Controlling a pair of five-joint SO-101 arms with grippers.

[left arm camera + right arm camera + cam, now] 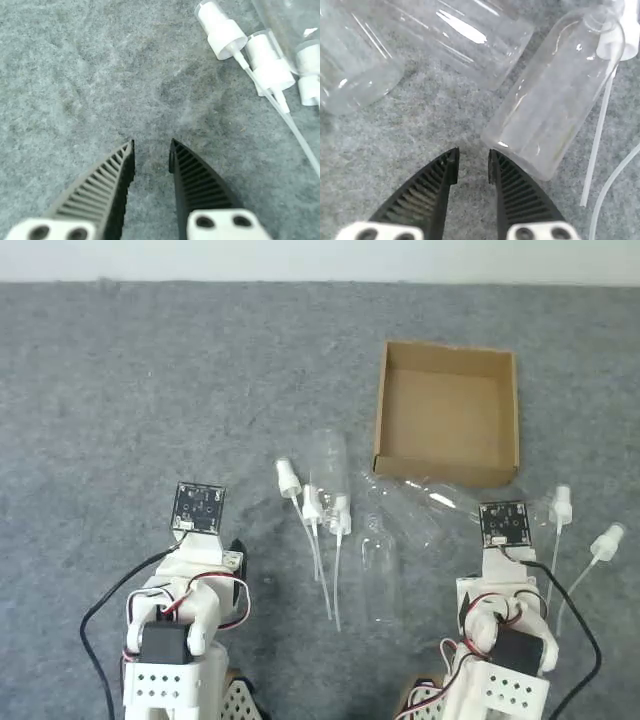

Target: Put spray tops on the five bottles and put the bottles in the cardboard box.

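1. The left claw (151, 145) and right claw (473, 152) stood slightly parted, gripping nothing.
2. Bottles (380, 575) and loose spray tops (288, 478) lay on the carpet (150, 390) outside the cardboard box (445, 410), near its front wall.

Table covering (120, 390): mottled grey. Cardboard box (447, 455): plain brown. Spray tops (220, 30) ahead of the left jaws: white, with translucent tubes. Bottles (555, 100) ahead of the right jaws: clear, colourless. Left gripper (151, 145) and right gripper (473, 152): black, ribbed, on white bases

left claw (151, 144): narrowly parted, angled downward | right claw (473, 150): narrowly parted, angled downward
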